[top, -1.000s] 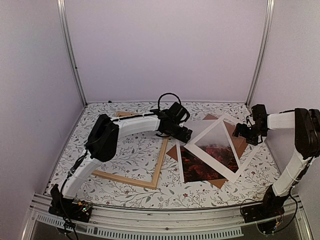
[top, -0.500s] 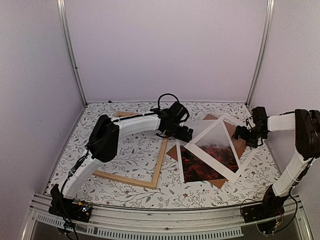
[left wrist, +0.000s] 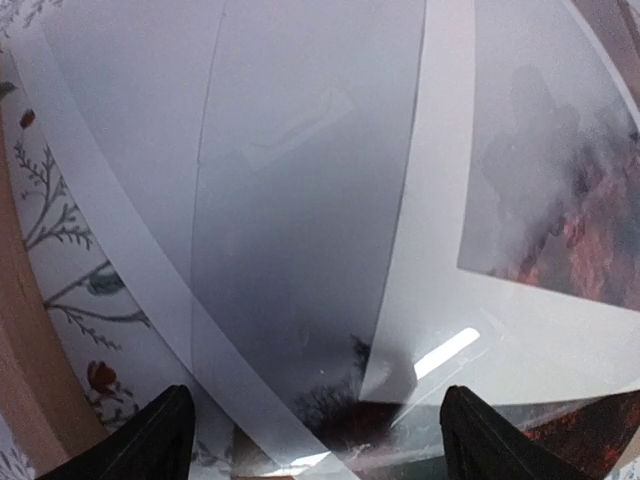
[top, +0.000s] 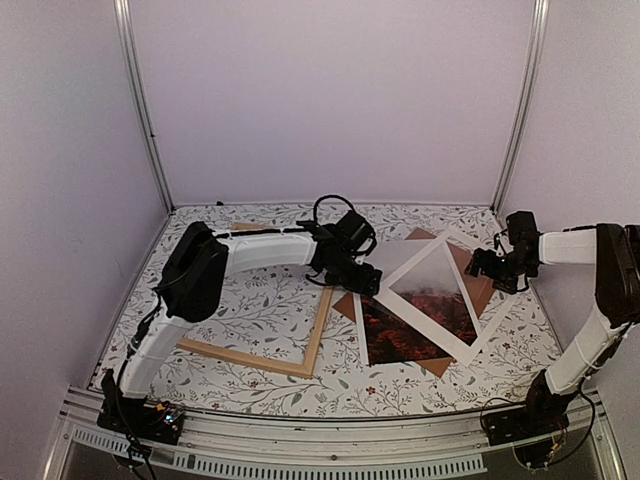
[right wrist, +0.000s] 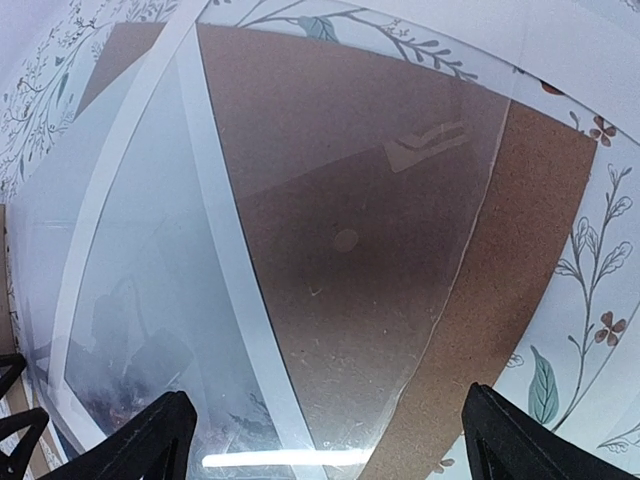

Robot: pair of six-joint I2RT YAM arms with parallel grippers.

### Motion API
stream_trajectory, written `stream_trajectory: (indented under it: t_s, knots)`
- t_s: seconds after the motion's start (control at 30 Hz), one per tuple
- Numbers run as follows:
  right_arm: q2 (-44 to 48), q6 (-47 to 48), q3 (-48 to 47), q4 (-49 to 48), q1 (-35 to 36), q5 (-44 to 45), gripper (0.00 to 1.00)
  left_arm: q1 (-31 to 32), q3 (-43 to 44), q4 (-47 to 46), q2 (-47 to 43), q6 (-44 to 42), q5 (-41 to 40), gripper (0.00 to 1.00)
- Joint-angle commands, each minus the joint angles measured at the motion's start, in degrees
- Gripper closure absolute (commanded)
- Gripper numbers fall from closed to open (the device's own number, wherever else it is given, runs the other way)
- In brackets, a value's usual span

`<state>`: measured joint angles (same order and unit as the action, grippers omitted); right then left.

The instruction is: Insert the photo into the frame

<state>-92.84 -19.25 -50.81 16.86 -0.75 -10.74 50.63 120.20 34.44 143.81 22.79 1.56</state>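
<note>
Both hands are open. The left hand [top: 366,281] has shifted over the left corner of the mat [top: 420,322], fingers spread, likely about to lift it. The right hand [top: 486,268] hovers at the far side. The photo [top: 400,338] lies under the mat, beside the empty frame [top: 322,330] on the table [top: 450,385].

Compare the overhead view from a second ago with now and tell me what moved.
The left gripper moved toward the left corner of the white mat, its elbow swinging back and left. Its jaws stand open, and nothing has been taken hold of. The right gripper barely shifted, jaws open. The photo, mat, backing board and frame lie where they were.
</note>
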Motion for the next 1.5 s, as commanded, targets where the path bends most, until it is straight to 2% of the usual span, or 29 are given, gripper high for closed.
stream_trajectory:
  t_s: [0.0,0.17,0.3,0.47,0.6,0.77,0.93,1.2,1.47]
  knots:
    - [1.4,0.3,1.6,1.0,0.0,2.1,0.03,3.1,-8.3,3.7,-3.3,2.9,3.5,0.14]
    - [1.4,0.3,2.4,0.6,-0.2,4.5,0.03,5.2,-19.1,-1.5,-10.1,4.6,5.0,0.17]
    - [0.3,0.4,2.0,0.0,-1.2,4.0,0.03,6.7,-26.9,-9.2,-15.6,5.8,10.1,0.19]
    - [-0.3,0.4,1.1,-1.3,-1.3,2.0,0.05,6.4,-30.2,-14.1,-19.5,5.1,12.1,0.20]
    - [-0.9,0.8,-0.7,-1.2,-1.3,1.0,0.06,4.9,-27.2,-14.0,-18.9,2.8,8.9,0.17]
    - [-2.8,0.9,-3.0,-0.7,-1.3,0.9,0.07,2.9,-20.7,-13.2,-15.7,-0.6,3.0,0.08]
    - [-5.2,1.0,-4.6,-0.5,-1.3,2.9,0.07,0.9,-13.0,-12.4,-9.2,-3.2,2.7,0.03]
    - [-8.8,1.0,-6.2,-1.1,-1.4,3.8,0.08,-1.3,-4.2,-11.0,-1.2,-2.9,6.2,0.03]
    - [-10.1,1.3,-5.8,-3.1,-1.3,-0.1,0.10,-1.4,-4.0,-11.2,0.9,-1.4,9.6,0.12]
